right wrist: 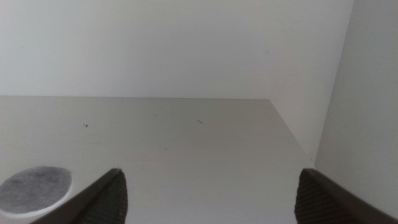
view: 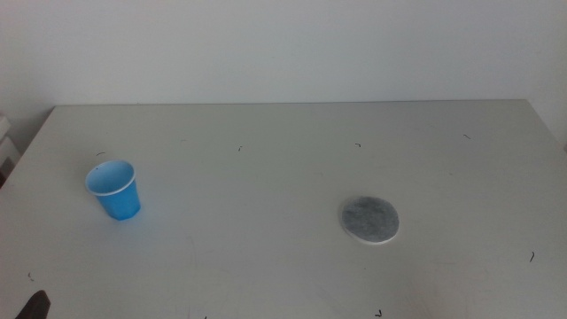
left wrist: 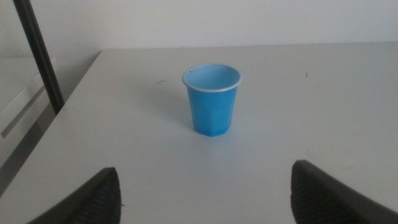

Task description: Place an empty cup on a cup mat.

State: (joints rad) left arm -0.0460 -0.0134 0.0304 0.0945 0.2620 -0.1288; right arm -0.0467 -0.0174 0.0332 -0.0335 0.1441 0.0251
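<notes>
The blue cup stands upright and empty on the left part of the white table. The grey cup mat lies flat right of the middle, far from the cup, with nothing on it. My left gripper is open and empty; the cup stands a short way ahead of it, centred between the jaws. Only a dark tip of it shows in the middle view, at the bottom left corner. My right gripper is open and empty, low near the table's right side, with the mat off to one side of its jaws.
The table ends at a white wall at the back. A dark upright pole stands beyond the table's left edge. The table's right edge runs near the right gripper, with a wall beside it.
</notes>
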